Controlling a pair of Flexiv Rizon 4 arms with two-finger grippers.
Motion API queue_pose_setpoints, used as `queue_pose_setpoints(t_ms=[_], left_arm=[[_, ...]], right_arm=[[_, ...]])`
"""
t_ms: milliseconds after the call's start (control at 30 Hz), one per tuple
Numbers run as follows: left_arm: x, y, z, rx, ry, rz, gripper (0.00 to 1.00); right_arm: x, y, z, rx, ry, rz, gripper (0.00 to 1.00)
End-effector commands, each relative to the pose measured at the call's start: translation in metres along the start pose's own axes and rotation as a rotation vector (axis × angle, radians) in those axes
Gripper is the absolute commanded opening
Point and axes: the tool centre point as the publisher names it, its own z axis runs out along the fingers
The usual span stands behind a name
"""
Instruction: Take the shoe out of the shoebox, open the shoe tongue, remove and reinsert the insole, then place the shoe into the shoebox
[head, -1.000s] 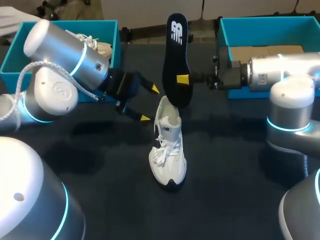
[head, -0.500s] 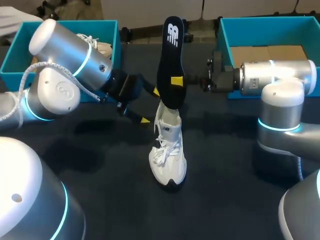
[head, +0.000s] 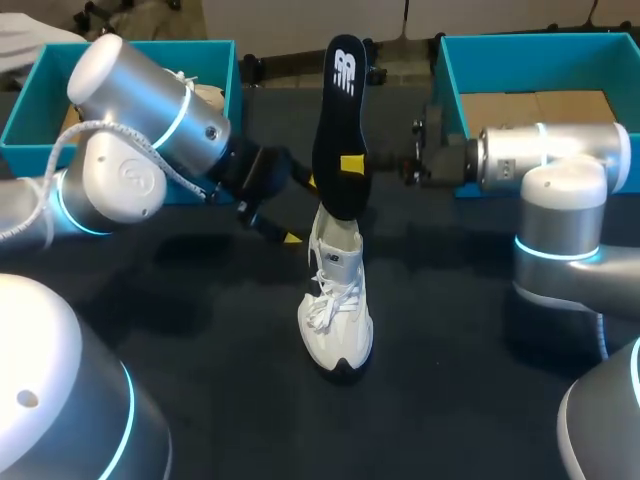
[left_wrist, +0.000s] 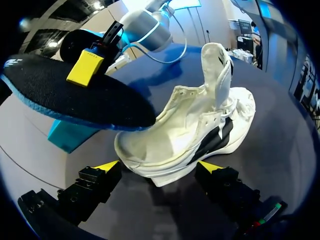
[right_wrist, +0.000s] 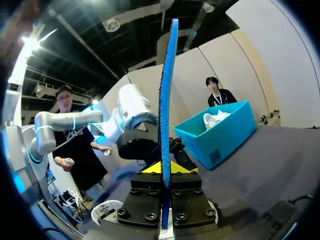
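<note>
1. The white shoe (head: 335, 300) stands on its black sole near the middle of the dark table (head: 460, 370). Its toe points toward the robot and its laces lie loose over the front.
2. In the left wrist view the shoe's tongue (left_wrist: 217, 70) is lifted up and away from the opening.
3. The black insole (head: 338, 125) stands nearly upright above the shoe's heel. Its lower end is at the shoe's opening, but I cannot tell whether it has gone inside.
4. The right gripper (head: 352, 163) is clamped on the insole. Seen from the wrist, one yellow tip presses on each face of the blue-edged sheet (right_wrist: 165, 125).
5. The right arm (head: 540, 160) comes in level from the shoe's right, above the height of its collar.
6. The left gripper (head: 298, 208) hangs just to the left of the shoe's heel with its jaws spread wide.
7. From its own wrist camera its two yellow fingertips (left_wrist: 107, 165) sit one on either side of the heel. Neither touches the heel, so the left gripper grasps nothing.
8. The left arm (head: 130, 150) lies beyond the shoe to the left.
9. A teal shoebox (head: 232, 100) sits well behind and left of the shoe, with a second white shoe (head: 195, 92) in it.
10. Another teal shoebox (head: 450, 60) sits well behind and right of the shoe, with brown cardboard (head: 530, 103) in its bottom.
</note>
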Motion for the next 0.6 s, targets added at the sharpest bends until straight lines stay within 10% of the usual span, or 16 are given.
queue_pose_setpoints(t_ms=[33, 600], left_arm=[[-0.008, 0.002, 0.003, 0.002, 0.016, 0.004, 1.0], [-0.012, 0.009, 0.003, -0.004, 0.052, 0.016, 1.0]], right_arm=[[0.001, -0.005, 0.003, -0.007, -0.004, 0.0, 0.0], [0.005, -0.016, 0.011, -0.014, -0.01, -0.007, 0.0]])
